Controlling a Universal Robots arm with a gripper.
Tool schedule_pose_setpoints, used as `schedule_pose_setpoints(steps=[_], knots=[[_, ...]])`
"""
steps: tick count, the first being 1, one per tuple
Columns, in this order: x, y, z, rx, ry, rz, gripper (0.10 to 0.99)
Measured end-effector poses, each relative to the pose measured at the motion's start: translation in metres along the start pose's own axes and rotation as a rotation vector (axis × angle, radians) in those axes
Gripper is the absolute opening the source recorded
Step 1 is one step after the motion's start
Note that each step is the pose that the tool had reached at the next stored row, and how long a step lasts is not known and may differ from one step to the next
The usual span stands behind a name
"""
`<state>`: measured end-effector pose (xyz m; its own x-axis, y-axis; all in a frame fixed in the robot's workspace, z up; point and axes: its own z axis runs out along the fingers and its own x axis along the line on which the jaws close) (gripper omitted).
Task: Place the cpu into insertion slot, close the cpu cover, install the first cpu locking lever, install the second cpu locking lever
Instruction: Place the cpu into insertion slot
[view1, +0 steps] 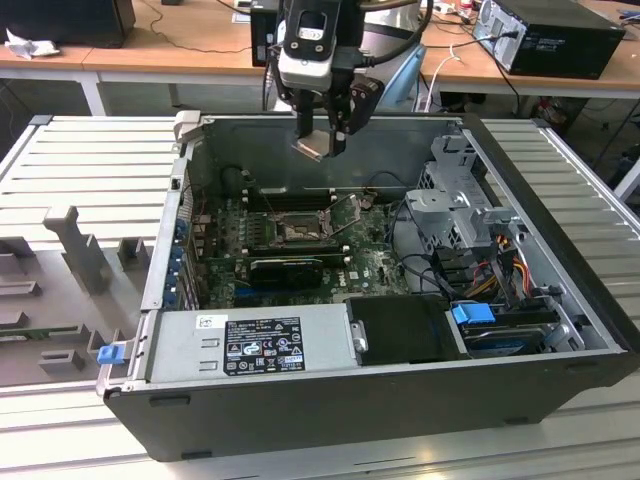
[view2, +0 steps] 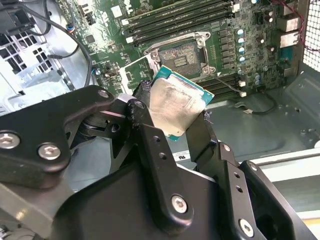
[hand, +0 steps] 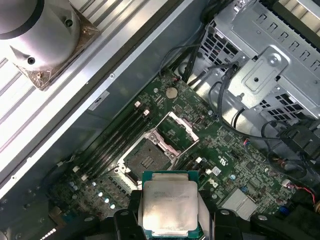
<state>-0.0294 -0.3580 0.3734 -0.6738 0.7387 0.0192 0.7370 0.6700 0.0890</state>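
grips the cpu (view2: 175, 102) by two opposite edges, gripper (view1: 320, 146) fingers (view2: 150, 145) clamped on it, probably to keep the metal top and underside clear of the pads. hangs high over the open computer case (view1: 330, 400), well above the motherboard (hand: 225, 165), with the cpu tilted. leaves the insertion slot (hand: 146, 157) bare below, cpu cover (hand: 183, 125) swung up beside it, likely to give the cpu a free way in. not yet seated.
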Motion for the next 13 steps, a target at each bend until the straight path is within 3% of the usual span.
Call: schedule_pose_setpoints(steps=[13], knots=[[0.0000,0.0000,0.0004,-0.002,-0.0086,0.097,0.529]])
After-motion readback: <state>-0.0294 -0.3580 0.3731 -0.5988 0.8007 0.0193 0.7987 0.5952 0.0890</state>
